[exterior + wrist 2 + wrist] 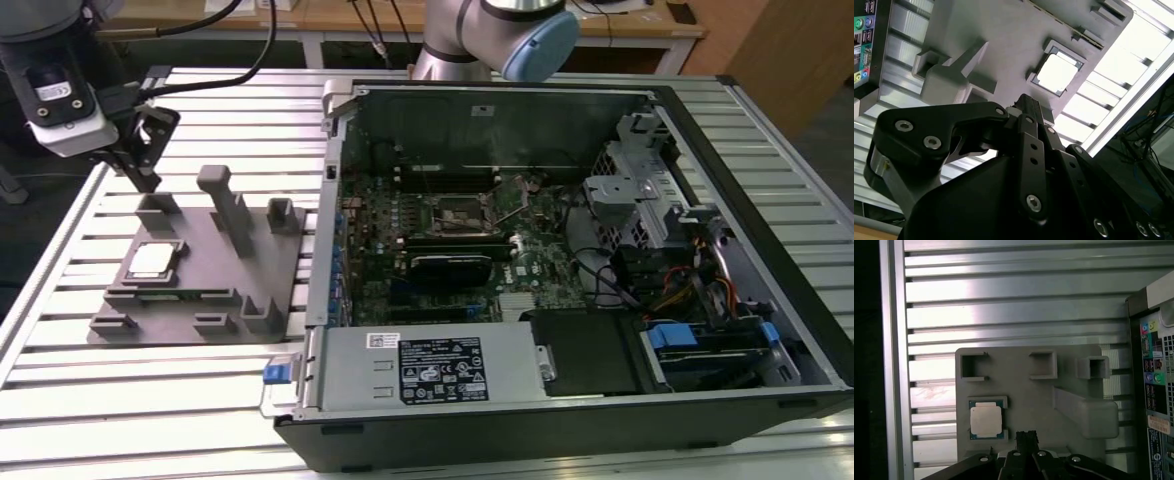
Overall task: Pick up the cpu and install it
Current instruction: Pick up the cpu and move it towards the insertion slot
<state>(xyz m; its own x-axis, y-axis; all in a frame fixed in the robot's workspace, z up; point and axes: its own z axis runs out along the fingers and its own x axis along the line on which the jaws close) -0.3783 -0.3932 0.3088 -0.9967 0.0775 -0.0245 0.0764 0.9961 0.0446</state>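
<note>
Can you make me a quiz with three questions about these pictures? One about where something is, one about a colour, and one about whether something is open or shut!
1. Where is the cpu?
A) in the claw
B) in the grey holder
C) inside the computer case

2. What colour is the cpu's top?
A) silver
B) red
C) green

3. The computer case is
A) shut
B) wrapped up
C) open

Answers:
1. B: the cpu lies in the grey holder, apart from the claw.
2. A: its top shines silver.
3. C: the motherboard shows inside.
</note>
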